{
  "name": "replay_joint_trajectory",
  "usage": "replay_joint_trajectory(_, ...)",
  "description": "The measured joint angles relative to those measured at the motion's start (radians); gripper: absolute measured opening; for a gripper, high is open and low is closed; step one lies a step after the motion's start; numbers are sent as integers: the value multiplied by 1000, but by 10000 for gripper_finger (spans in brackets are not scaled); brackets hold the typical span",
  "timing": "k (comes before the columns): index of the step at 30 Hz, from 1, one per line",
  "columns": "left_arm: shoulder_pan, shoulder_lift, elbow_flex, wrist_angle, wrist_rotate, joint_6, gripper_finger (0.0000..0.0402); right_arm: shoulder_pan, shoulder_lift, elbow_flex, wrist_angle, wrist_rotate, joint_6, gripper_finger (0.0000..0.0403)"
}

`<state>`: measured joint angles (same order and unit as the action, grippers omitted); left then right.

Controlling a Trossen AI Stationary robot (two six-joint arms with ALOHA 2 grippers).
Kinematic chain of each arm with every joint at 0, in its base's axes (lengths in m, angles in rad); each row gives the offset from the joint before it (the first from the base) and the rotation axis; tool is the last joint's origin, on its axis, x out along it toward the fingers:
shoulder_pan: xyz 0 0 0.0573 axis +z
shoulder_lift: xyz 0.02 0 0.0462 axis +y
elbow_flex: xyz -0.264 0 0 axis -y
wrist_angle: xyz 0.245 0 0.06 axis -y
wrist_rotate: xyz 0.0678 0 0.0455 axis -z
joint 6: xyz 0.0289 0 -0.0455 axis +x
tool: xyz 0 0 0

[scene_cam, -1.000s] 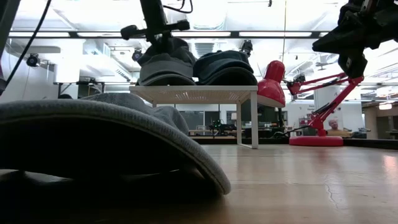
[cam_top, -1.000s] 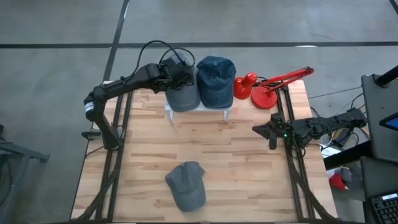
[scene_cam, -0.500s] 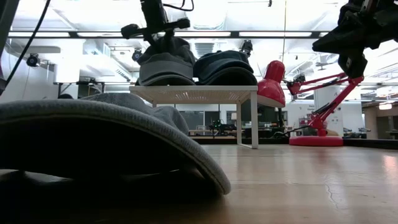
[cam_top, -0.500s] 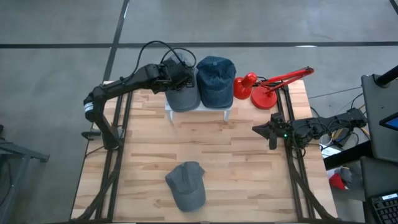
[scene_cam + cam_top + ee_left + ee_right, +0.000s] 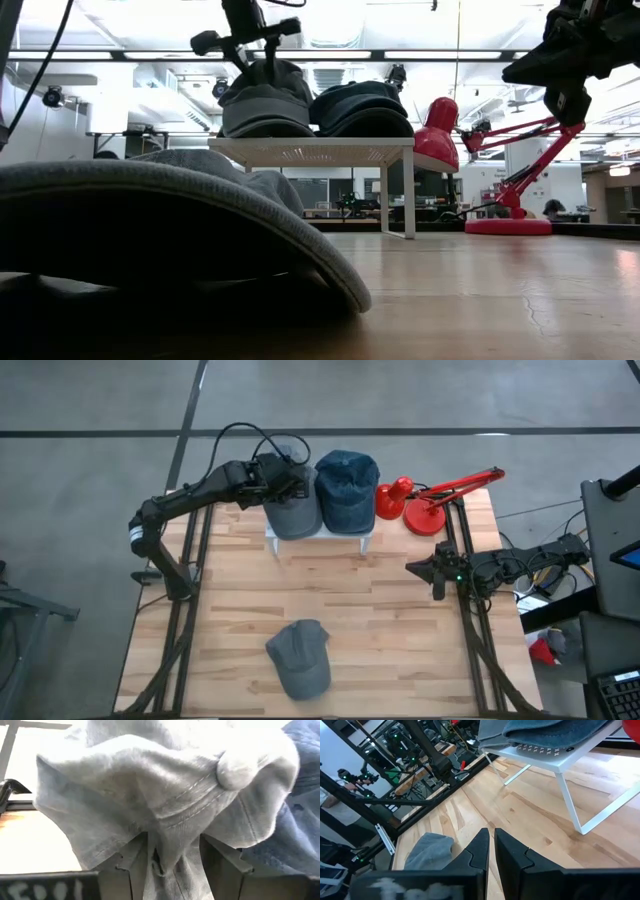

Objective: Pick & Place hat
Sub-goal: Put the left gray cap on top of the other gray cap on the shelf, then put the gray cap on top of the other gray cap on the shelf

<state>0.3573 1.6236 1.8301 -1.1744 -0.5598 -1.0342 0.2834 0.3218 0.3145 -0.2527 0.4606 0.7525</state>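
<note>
Resting on the white wire shelf (image 5: 318, 538) beside a blue cap (image 5: 347, 490), the soft, light grey fabric cap (image 5: 292, 512) crumples easily between the left gripper's (image 5: 288, 473) parted fingers, ungripped.

My left arm (image 5: 190, 500): dark, slim links, pale band w/ markings near the elbow, black cable looping above my claw (image 5: 288, 478). Right arm (image 5: 510, 565): also dark, green light just behind its claw (image 5: 415, 569), cables bundled further back. Fingers (image 5: 511, 852): black, angular, flat-sided.
</note>
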Motion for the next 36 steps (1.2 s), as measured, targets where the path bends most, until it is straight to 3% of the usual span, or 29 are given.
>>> replay_joint_trajectory(36, -28, -26, 109, 29, 21, 241, 169, 0, 0, 0, 0, 0, 0, 27)
